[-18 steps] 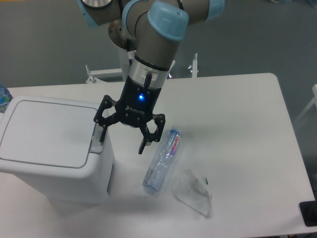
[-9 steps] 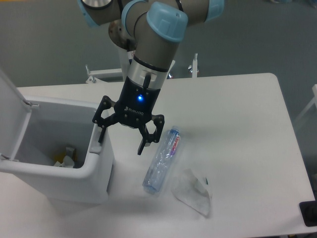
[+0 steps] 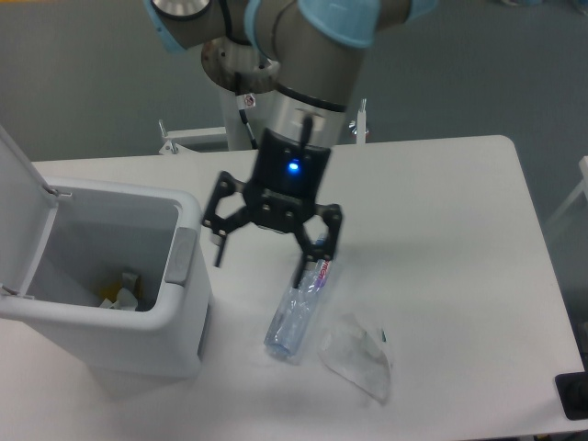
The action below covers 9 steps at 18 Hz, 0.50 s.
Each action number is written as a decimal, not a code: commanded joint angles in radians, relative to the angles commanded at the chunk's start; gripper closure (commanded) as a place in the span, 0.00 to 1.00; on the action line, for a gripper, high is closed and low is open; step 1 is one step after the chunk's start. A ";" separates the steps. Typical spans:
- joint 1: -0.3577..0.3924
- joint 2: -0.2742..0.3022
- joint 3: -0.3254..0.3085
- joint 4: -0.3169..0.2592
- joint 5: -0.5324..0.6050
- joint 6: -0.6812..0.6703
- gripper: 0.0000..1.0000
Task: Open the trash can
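White plastic trash can (image 3: 101, 303) at table (image 3: 441, 239) left edge, lid up, scraps inside. End effector (image 3: 259, 257) fingers spread wide, holding nothing, hovering right of the grey latch (image 3: 181, 254), over a clear bottle (image 3: 298, 308). Risk: descending would clip the bottle; brushing the lid could drop it shut.

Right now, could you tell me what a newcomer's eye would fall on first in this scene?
Probably the arm's black tool with its blue light, jaws spread open and empty, hanging over the middle of the white table. Next, the white trash can at the left, lid swung up, scraps visible inside. A crushed clear bottle and a crumpled clear wrapper lie right of it.
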 joint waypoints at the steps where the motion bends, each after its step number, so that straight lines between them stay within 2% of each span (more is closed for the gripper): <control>1: 0.024 -0.018 0.008 0.002 0.000 0.003 0.00; 4: 0.100 -0.039 -0.021 -0.002 0.002 0.105 0.00; 7: 0.152 -0.043 -0.078 -0.003 0.008 0.233 0.00; 9: 0.180 -0.055 -0.106 -0.005 0.104 0.332 0.00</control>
